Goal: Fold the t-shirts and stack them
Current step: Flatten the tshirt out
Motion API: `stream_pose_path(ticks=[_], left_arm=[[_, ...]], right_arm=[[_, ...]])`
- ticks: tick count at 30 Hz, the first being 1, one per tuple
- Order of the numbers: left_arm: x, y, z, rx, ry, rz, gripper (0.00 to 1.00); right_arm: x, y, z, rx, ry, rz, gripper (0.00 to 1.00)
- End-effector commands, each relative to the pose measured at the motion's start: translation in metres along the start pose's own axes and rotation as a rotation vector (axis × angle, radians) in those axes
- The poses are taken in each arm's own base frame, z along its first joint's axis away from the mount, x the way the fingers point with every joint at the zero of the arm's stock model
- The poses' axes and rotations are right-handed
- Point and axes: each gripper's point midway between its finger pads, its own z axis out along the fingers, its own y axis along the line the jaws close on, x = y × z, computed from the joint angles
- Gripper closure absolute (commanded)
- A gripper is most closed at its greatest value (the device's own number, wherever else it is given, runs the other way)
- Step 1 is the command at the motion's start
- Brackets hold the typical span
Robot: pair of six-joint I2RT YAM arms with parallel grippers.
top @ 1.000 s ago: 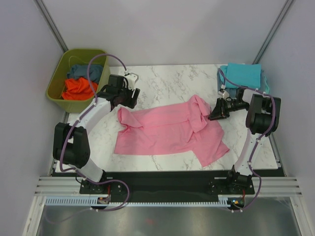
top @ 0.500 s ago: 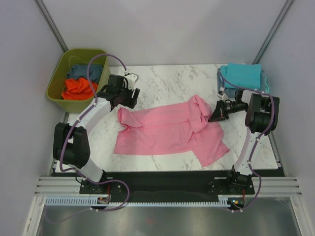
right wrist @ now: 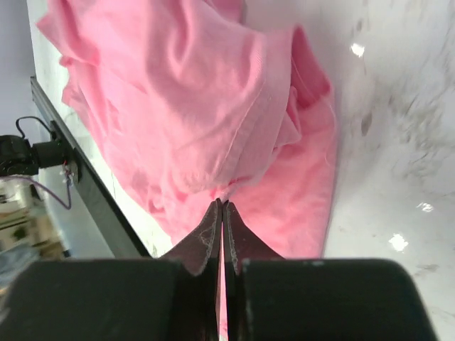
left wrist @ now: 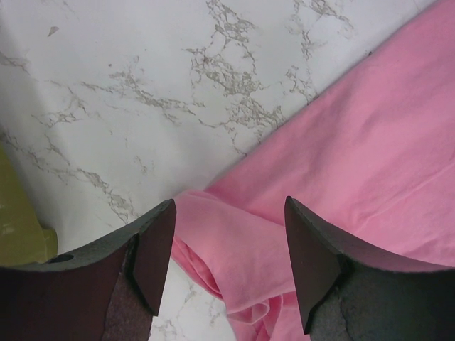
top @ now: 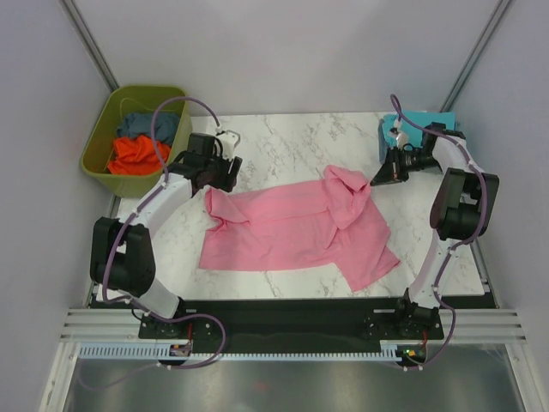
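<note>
The white marble table (top: 292, 142) holds one pink shirt (top: 292, 227) in its middle. The shirt lies mostly flat. One flap sticks out toward 5 o'clock, close to the near edge of the table. The rest runs across from 8 o'clock to 2 o'clock, with some bumps and folds on the 2 o'clock side.

The left gripper (top: 226, 177) is at the shirt's 10 o'clock corner. Its two dark fingers (left wrist: 153, 249) are spread wide apart and hold nothing. In the left wrist view a bunched corner of the pink shirt lies under the gap between them. One finger is over the edge of the cloth by the bare table. The other finger is over the pink cloth. I cannot tell if they touch it.

The right gripper (top: 376, 178) is at the shirt's 2 o'clock end. Its fingers (right wrist: 206, 241) are pressed tight together. In the right wrist view the tips pinch a small bit of the shirt's edge, and the cloth puckers toward them.

Farther back, at the table's 2 o'clock corner, lies a folded turquoise shirt (top: 426, 129), just behind the right gripper. At 10 o'clock, off the table's far left corner, stands a green tub (top: 94, 148). In it an orange shirt (top: 137, 154) lies nearer, and a blue shirt (top: 137, 126) lies behind it at 12 o'clock.
</note>
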Motion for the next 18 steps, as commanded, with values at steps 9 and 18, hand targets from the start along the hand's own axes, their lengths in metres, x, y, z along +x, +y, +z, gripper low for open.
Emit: stream_pose_path(ticks=[9,18], left_arm=[[0.070,0.005,-0.042,-0.037,0.105,0.308,0.38],[0.098,0.007,-0.043,-0.044,0.149,0.376,0.37]], right_arm=[[-0.043,0.068,-0.045,-0.053,-0.147,-0.156,0.96],[-0.038,0.073,-0.042,-0.077,-0.152,-0.140,0.96]])
